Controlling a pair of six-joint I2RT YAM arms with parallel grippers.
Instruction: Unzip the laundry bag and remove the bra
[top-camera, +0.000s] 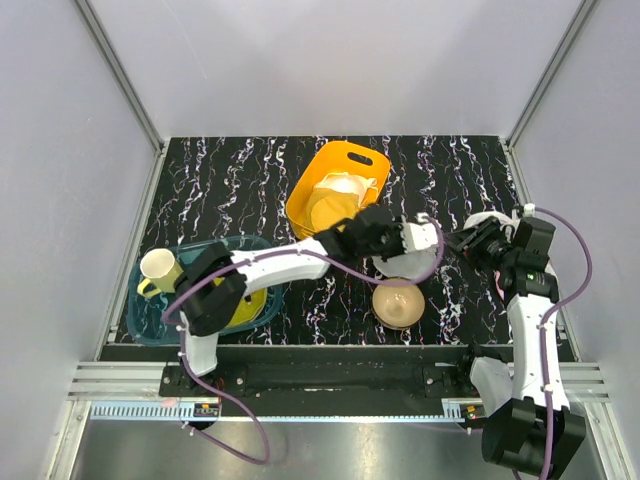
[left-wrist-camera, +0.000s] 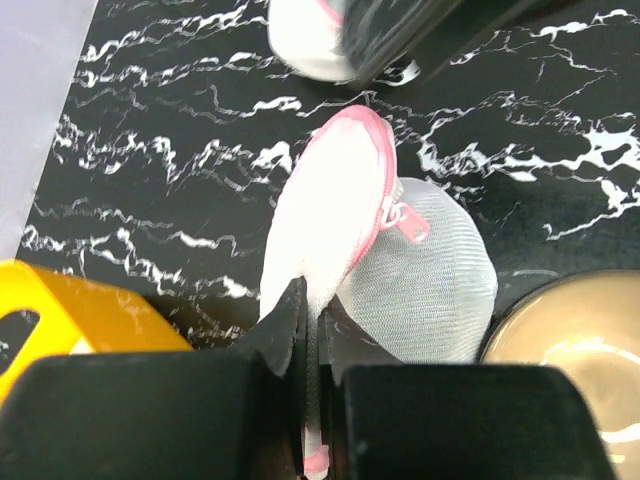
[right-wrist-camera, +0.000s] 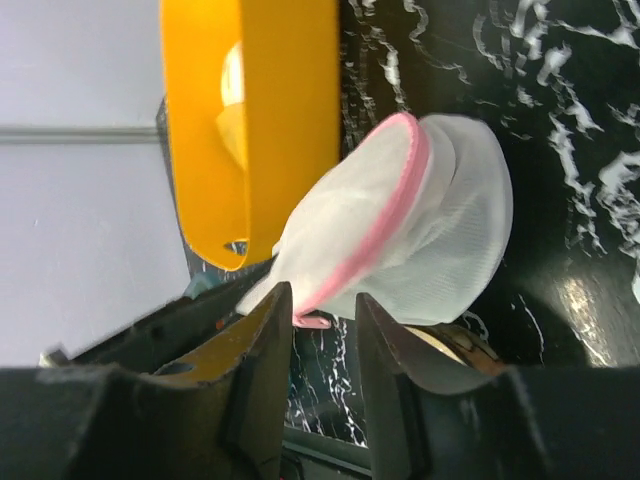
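Toward the right of the black marbled tabletop (left-wrist-camera: 180, 130), the left gripper (left-wrist-camera: 312, 320) is pinched closed on the near edge of the round white mesh laundry bag with pink zip trim (left-wrist-camera: 420, 280). The zip line runs away from those fingers, with the pink zip pull (left-wrist-camera: 408, 220) partway along it. Beyond the bag, the right gripper (right-wrist-camera: 322, 300) faces it, fingers narrowly parted and holding nothing. No dark navy bra shows through the mesh.
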